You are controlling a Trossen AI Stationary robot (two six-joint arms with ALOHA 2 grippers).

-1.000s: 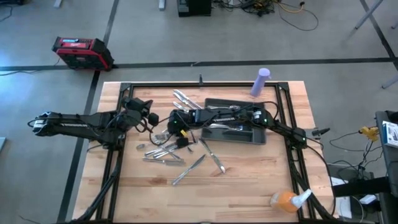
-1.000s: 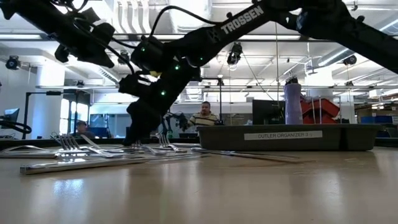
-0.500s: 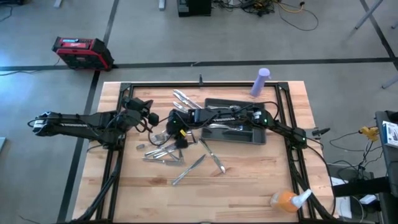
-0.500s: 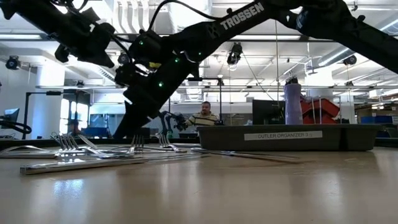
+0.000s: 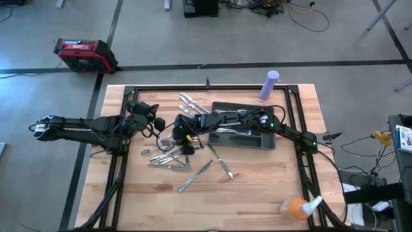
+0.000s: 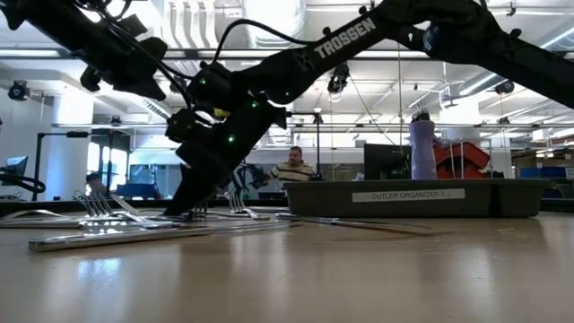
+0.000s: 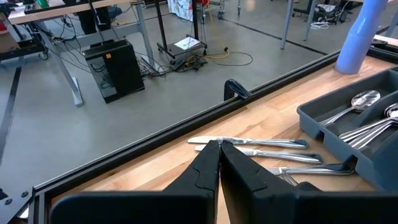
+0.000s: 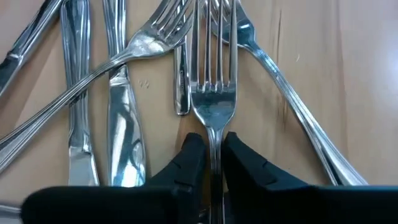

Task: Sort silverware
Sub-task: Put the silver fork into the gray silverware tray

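Starting at your left, the left gripper [image 7: 219, 163] hangs idle above the table's far-left part with its fingers pressed together on nothing; ahead of it two knives [image 7: 249, 143] lie side by side, and the dark grey tray [image 7: 329, 134] sits beyond them to one side, already holding spoons [image 7: 360, 101].

Moving right, your working pincer is the right gripper [image 8: 210, 163], reaching down into the loose pile of silverware [image 5: 168, 156] on the wood near the table's middle. Its fingers [image 8: 186, 163] straddle the neck of one fork [image 8: 213, 102], closed to either side of the stem just behind the tines; they look clamped on it, though the fork seems to lie flat among the others. Further forks and knife handles cross just ahead of and beside the pincer.

Expect this fork to be light, rigid and slick: polished steel can swivel between smooth pads. A hold on the narrow neck is secure sideways, but the fork may pivot, so lift slowly and watch that neighbouring tines do not snag.
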